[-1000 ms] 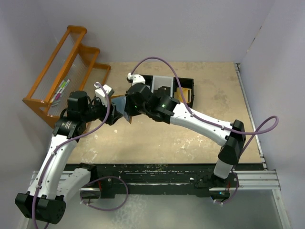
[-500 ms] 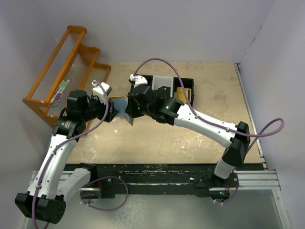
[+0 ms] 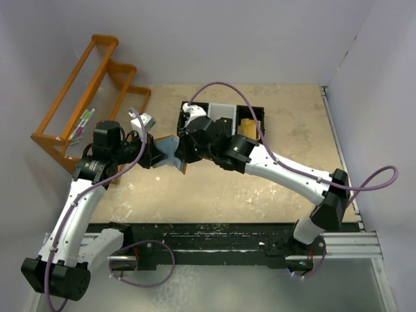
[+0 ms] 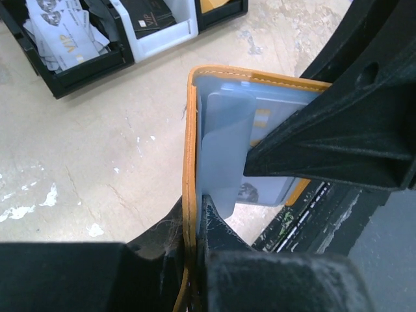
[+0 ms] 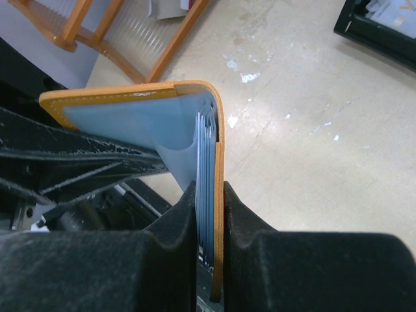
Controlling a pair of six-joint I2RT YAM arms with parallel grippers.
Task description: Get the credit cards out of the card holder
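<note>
The card holder (image 3: 170,151), tan-orange with pale blue inside panels, hangs opened above the table between both grippers. My left gripper (image 3: 155,153) is shut on one half; in the left wrist view its jaws (image 4: 195,213) pinch the orange edge (image 4: 190,149). My right gripper (image 3: 184,148) is shut on the other half, its jaws (image 5: 209,195) clamping the leather and the stacked pockets (image 5: 207,156). A pale credit card (image 4: 263,118) with a yellow mark sits in a pocket, partly hidden by the right gripper's black finger (image 4: 331,136).
A black three-compartment tray (image 3: 255,114) lies behind the right gripper; pale cards marked VIP (image 4: 65,32) and a dark card (image 4: 153,16) lie in it. An orange wooden rack (image 3: 91,91) stands at the back left. The table's black front rail (image 3: 221,234) runs below.
My left gripper has closed onto the free half of the card holder. The right arm has shifted slightly to the right, keeping its grip.
</note>
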